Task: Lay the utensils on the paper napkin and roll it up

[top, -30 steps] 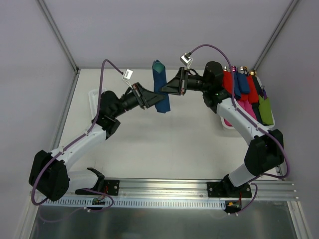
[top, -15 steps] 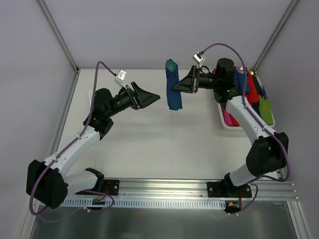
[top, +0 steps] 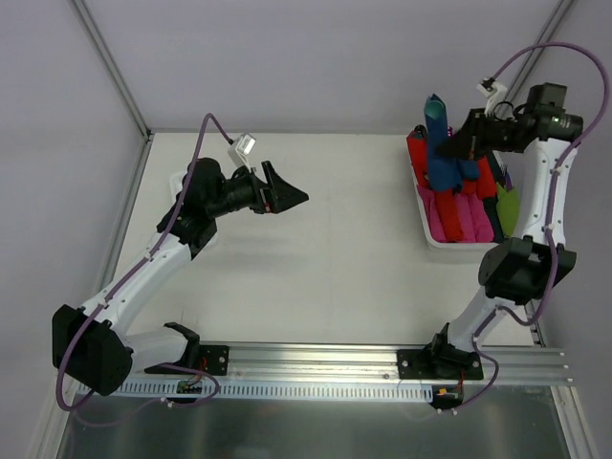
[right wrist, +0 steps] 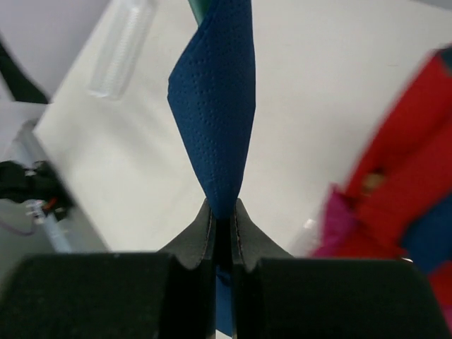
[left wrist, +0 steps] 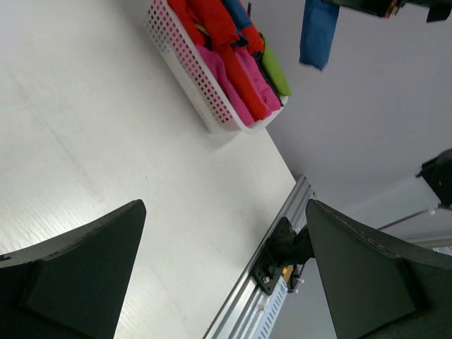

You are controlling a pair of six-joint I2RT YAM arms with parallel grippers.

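The paper napkin (top: 439, 134) is a navy roll hanging in the air over the white basket (top: 427, 226). One of the utensils shows only as a teal tip (top: 435, 102) at the roll's top end. My right gripper (top: 457, 145) is shut on the roll's middle. In the right wrist view the navy paper (right wrist: 219, 106) is pinched between the fingertips of that gripper (right wrist: 223, 209). My left gripper (top: 289, 197) hovers open over the left middle of the table, holding nothing. The left wrist view has the wide-apart fingers (left wrist: 78, 268) and the roll (left wrist: 318, 32) far off.
The basket (left wrist: 201, 88) at the back right holds several red, pink, blue and green rolled bundles (top: 469, 212). A clear plastic tray (right wrist: 121, 48) lies at the table's left side, partly behind my left arm. A metal rail (top: 316, 368) runs along the near edge.
My left gripper let go of the navy roll, opened wide and drew back to the left. My right arm carried the roll from the table's middle to above the basket.
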